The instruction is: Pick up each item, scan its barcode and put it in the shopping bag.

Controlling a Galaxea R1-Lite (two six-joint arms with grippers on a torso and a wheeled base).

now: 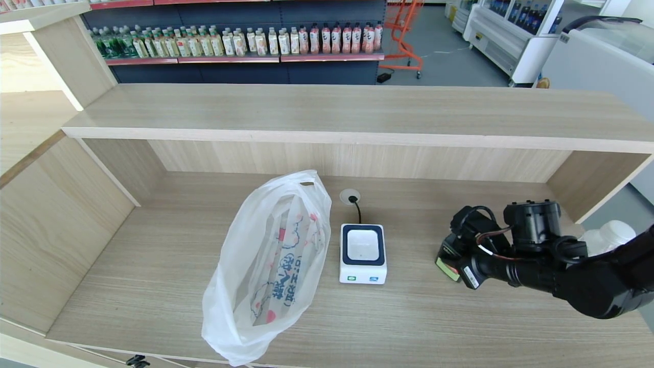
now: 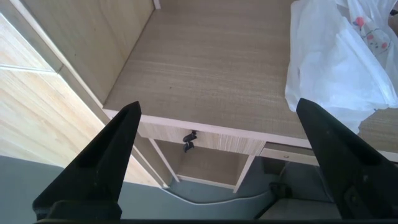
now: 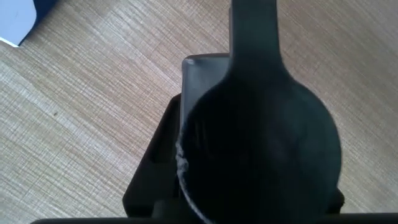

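Note:
A translucent white shopping bag (image 1: 240,306) lies on the wooden counter (image 1: 153,286) with pink and blue print on it. Right of the bag stands the white barcode scanner (image 1: 363,253) with its dark top window. My right gripper (image 1: 449,260) hangs low over the counter to the right of the scanner, with a small green and yellow thing (image 1: 446,269) at its tip. A dark round shape (image 3: 261,155) blocks the right wrist view. My left gripper (image 2: 217,162) stands open and empty off the counter's front edge, near the bag's (image 2: 336,62) bottom end.
A white plastic bottle (image 1: 608,235) stands at the counter's right end behind my right arm. A raised wooden shelf (image 1: 332,112) runs across the back, with side walls on both ends. The scanner's cable (image 1: 356,207) goes into a hole behind it.

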